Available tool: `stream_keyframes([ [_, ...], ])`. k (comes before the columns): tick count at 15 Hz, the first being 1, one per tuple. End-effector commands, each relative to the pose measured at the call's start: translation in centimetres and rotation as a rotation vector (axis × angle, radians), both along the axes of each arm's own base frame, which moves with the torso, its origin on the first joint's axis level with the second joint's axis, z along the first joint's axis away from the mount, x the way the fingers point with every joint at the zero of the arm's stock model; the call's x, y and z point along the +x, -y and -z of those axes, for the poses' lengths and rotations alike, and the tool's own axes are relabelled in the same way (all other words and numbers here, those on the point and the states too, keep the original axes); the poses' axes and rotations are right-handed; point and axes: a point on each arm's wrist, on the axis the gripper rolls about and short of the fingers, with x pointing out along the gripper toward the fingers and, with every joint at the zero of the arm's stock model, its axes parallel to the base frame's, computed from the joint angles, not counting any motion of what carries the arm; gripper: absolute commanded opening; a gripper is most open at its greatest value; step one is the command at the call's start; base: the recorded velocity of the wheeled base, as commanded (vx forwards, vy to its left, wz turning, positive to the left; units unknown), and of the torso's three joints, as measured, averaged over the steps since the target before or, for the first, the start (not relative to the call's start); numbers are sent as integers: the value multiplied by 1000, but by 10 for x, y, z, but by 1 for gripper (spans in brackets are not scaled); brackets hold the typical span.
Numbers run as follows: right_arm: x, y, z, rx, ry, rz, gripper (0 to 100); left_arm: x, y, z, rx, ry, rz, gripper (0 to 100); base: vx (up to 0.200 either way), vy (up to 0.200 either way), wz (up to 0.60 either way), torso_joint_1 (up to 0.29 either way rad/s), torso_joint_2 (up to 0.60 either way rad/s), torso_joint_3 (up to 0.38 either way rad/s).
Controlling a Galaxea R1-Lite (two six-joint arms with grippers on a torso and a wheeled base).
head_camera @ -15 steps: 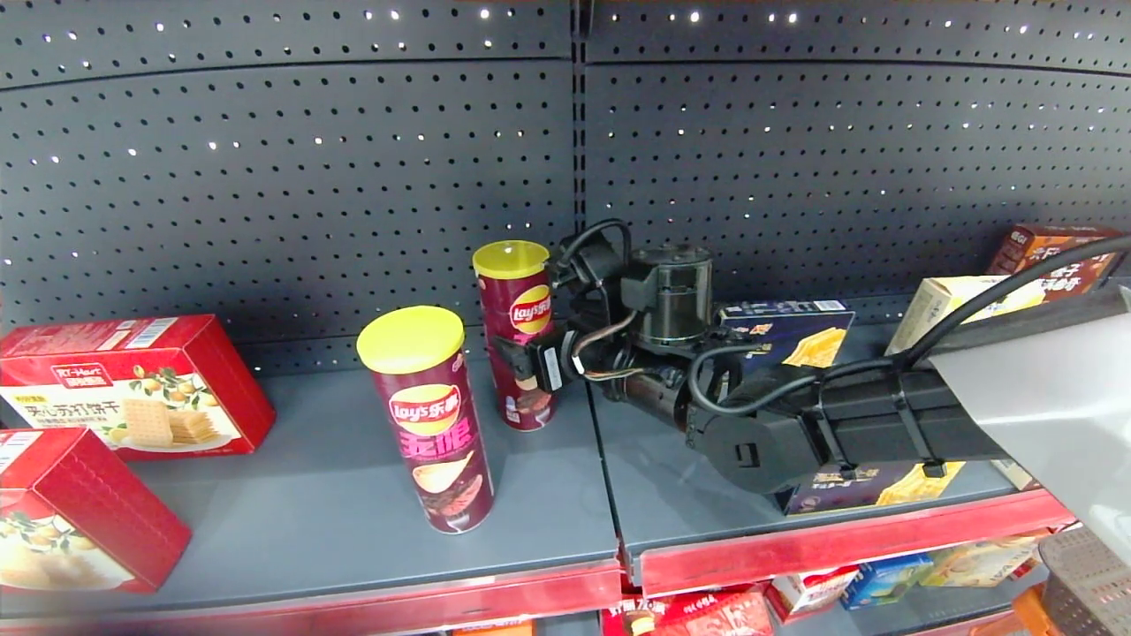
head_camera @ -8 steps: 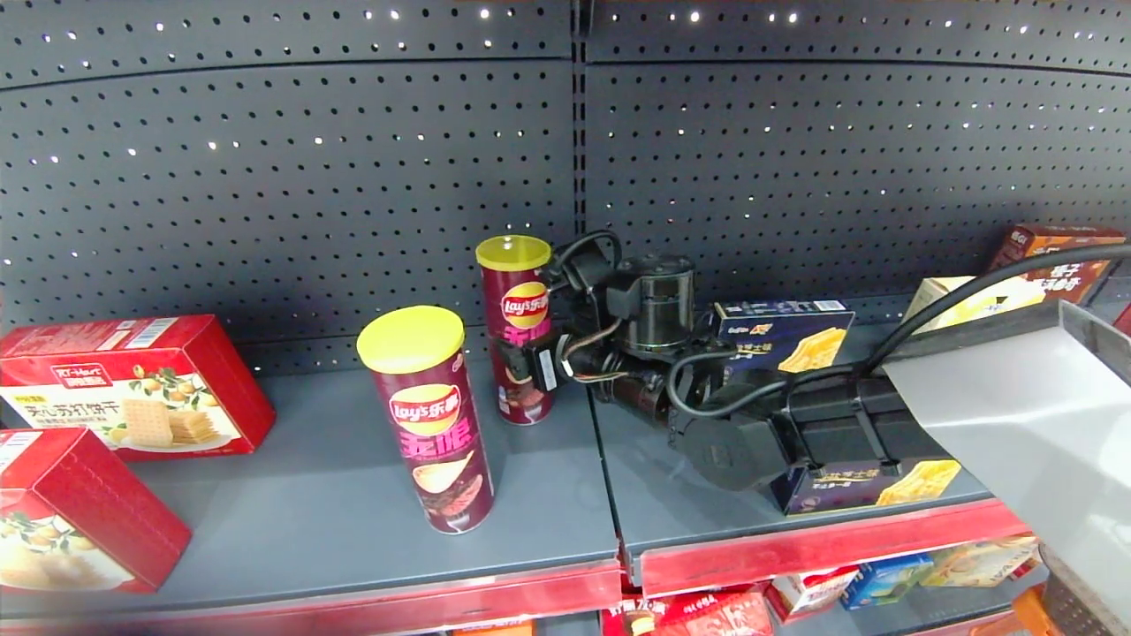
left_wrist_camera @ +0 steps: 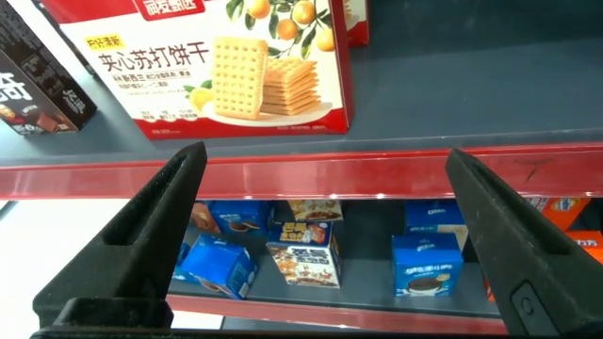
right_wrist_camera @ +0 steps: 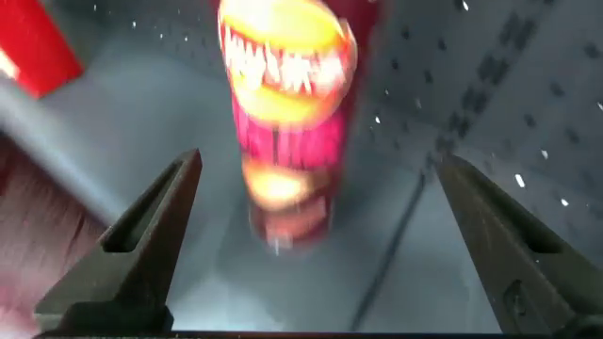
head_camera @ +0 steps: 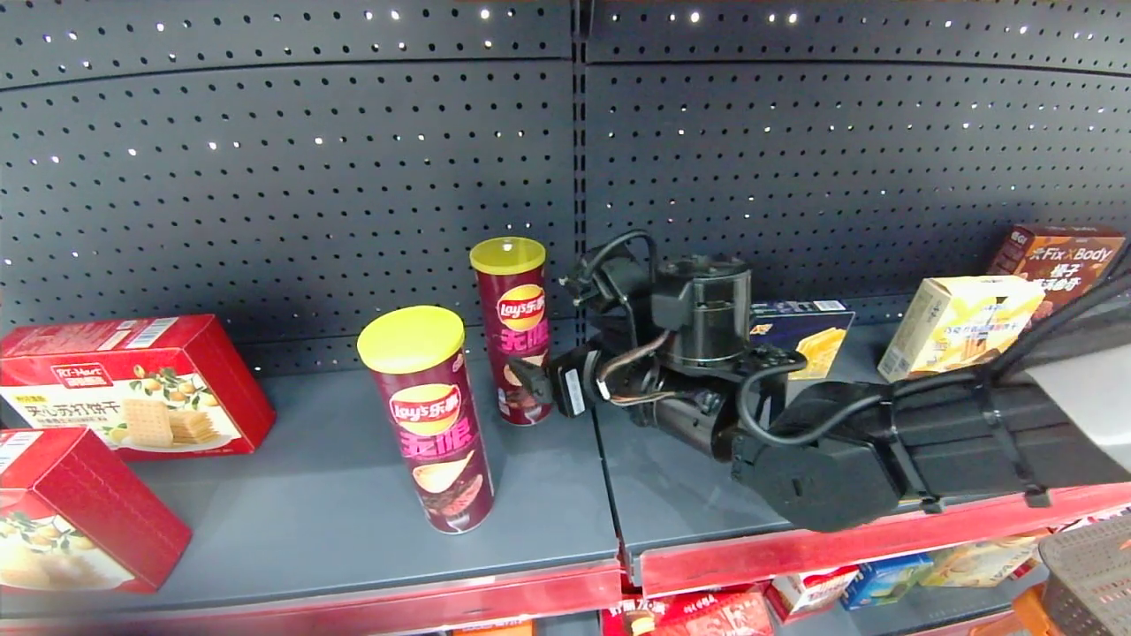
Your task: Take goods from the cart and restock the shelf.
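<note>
The rear can (head_camera: 515, 327) stands upright at the back of the shelf (head_camera: 309, 495), with the right gripper (right_wrist_camera: 320, 162) spread wide close beside it. Backing out, I judge, it could clip the can and topple it toward the front can (head_camera: 430, 415). The left gripper (left_wrist_camera: 325, 153) also gapes wide.

Front can (head_camera: 430, 415): round red-and-yellow logo with large pink characters under it; six o'clock on the shelf (head_camera: 336, 495).
Rear can (head_camera: 515, 327): same logo and pink characters; one o'clock from the front can.
Red biscuit box (head_camera: 132, 384): red logo patch, dark characters on a pale band, printed label on top; nine o'clock.
Brown box (head_camera: 1056, 261): white and orange lettering above characters; three o'clock.
Pale yellow box (head_camera: 959, 331): print too small to tell.
Dark blue box (head_camera: 808, 331): white strip of fine print, too small to tell.
Blue packs (left_wrist_camera: 426, 268): white logos, too small to tell.
</note>
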Motion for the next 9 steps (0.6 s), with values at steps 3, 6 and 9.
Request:
stream_keyframes([
  [3,-17,39,-1,10,15,41,100,0,-1,0,1,-1,-37,100,0,0,0,0,0,0],
  [6,-10,45,0,2,12,95,100,0,-1,0,1,-1,-51,100,0,0,0,0,0,0],
  [9,6,50,4,-6,6,147,100,0,-1,0,1,-1,-62,100,0,0,0,0,0,0],
])
